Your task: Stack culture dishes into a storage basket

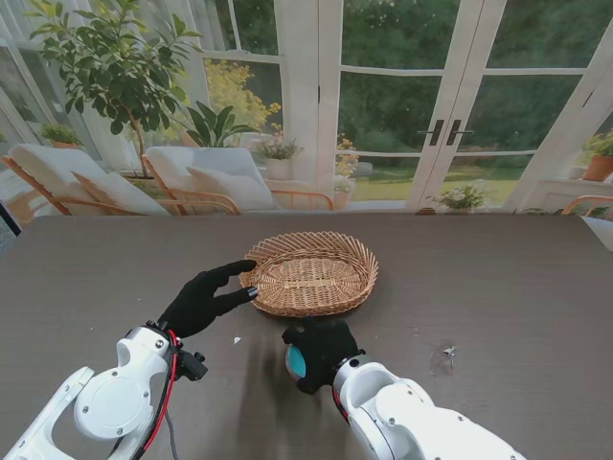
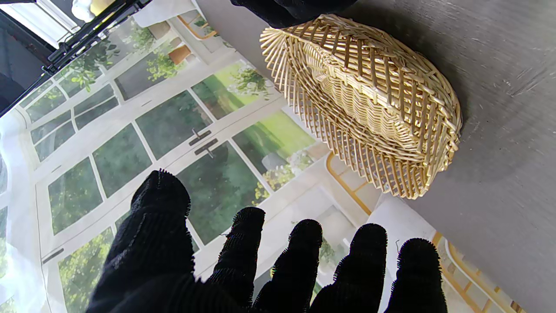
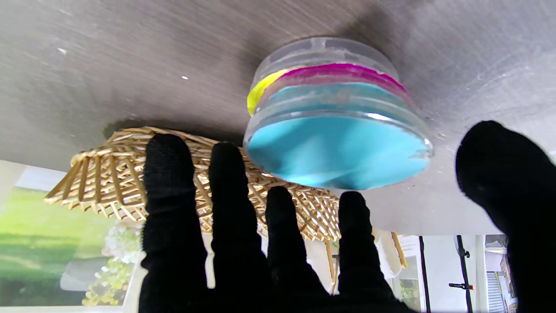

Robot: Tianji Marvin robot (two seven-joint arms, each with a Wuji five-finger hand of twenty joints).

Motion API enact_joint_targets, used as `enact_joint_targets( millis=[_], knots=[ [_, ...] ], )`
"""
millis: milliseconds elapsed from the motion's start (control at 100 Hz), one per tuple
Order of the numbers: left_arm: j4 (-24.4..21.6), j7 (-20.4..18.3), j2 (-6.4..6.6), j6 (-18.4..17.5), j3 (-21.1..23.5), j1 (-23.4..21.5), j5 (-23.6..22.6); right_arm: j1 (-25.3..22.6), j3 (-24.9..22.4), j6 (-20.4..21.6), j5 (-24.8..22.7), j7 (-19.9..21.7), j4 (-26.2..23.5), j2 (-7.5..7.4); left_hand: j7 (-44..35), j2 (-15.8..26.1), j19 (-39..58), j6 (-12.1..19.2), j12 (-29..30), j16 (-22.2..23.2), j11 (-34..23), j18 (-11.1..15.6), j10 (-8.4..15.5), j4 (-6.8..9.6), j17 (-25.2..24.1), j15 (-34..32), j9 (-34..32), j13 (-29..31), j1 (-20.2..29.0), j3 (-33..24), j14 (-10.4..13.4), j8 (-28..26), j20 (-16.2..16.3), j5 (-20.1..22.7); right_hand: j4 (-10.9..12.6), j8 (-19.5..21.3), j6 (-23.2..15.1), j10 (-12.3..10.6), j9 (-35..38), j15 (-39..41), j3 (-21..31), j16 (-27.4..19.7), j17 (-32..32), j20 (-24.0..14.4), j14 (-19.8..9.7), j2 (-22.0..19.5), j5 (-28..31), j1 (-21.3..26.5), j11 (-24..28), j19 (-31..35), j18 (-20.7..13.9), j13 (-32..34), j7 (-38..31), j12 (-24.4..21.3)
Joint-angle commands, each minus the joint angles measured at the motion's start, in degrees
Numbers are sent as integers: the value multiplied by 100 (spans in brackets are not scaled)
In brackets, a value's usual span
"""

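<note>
A woven wicker basket [image 1: 362, 280] sits mid-table with nothing visible in it. It also shows in the left wrist view as basket [image 2: 369, 100] and in the right wrist view as basket [image 3: 108, 174]. A stack of clear culture dishes [image 3: 334, 117] with yellow, magenta and blue fillings stands on the table just nearer to me than the basket. My right hand [image 1: 324, 350] hovers over it, fingers spread, hiding all but a blue edge of the dish stack [image 1: 295, 362]. My left hand [image 1: 203, 299] is open at the basket's left rim; I cannot tell if it touches.
The dark wooden table [image 1: 96, 278] carries a small white speck [image 1: 237, 339] near my left wrist and a pale scuff [image 1: 443, 356] to the right. Beyond the far edge are lounge chairs [image 1: 206, 177], plants and glass doors.
</note>
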State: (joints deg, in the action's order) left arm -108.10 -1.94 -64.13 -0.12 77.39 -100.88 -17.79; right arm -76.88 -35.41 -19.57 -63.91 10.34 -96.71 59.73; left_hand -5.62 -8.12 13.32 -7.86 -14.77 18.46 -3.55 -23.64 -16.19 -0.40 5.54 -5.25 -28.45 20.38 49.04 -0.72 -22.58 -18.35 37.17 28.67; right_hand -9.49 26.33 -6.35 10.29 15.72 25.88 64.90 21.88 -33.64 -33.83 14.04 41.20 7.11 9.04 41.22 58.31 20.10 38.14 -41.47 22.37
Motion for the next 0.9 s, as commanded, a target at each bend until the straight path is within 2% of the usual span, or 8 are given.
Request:
enact_joint_targets(
  millis=[0,130,300,390,890],
  knots=[
    [-8,-113,-7,9,3,-6,26,-41,2,16,-12,120,-74,15,2,233,-166,86,38,41,71,-82,-17,15,-37,74,29,-179,173,122,-66,10,19,42,113,26,20,-89,-192,-342,-486,-182,1170,274,248,-6,-247,-202,-115,-307,399,-201,119,-148],
    [-8,-118,-6,15,1,-4,33,-39,18,3,35,138,-78,15,3,240,-166,112,36,42,67,-84,-7,13,-34,72,16,-170,163,127,-54,10,18,39,113,4,50,-75,-169,-910,-551,-482,1314,590,403,-35,-252,-215,-230,-854,671,-346,239,-299],
    [-10,-132,-4,22,1,-3,44,5,71,-41,65,203,-71,10,2,230,-166,95,37,41,70,-84,-23,15,-33,75,19,-178,176,123,-71,10,18,43,101,-23,122,-34,-236,-1387,-581,-760,1489,866,511,-37,-250,-234,-452,-1307,813,-576,357,-439],
    [-13,-139,-3,26,2,-3,45,35,106,-62,65,200,-47,12,2,235,-165,100,37,41,71,-78,-29,15,-31,77,23,-181,175,122,-71,10,17,40,102,-184,164,5,-277,-1570,-600,-887,1592,1000,561,-41,-252,-220,-602,-1526,863,-712,567,-506],
    [-19,-173,3,35,5,-6,59,377,522,-367,172,210,231,36,-5,236,-163,77,36,43,68,-82,-29,15,-28,73,14,-173,173,125,-72,7,18,62,101,-402,473,96,-352,-1766,-626,-1082,1698,1202,609,-76,-304,-229,-850,-1790,962,-923,1133,-599]
  ],
)
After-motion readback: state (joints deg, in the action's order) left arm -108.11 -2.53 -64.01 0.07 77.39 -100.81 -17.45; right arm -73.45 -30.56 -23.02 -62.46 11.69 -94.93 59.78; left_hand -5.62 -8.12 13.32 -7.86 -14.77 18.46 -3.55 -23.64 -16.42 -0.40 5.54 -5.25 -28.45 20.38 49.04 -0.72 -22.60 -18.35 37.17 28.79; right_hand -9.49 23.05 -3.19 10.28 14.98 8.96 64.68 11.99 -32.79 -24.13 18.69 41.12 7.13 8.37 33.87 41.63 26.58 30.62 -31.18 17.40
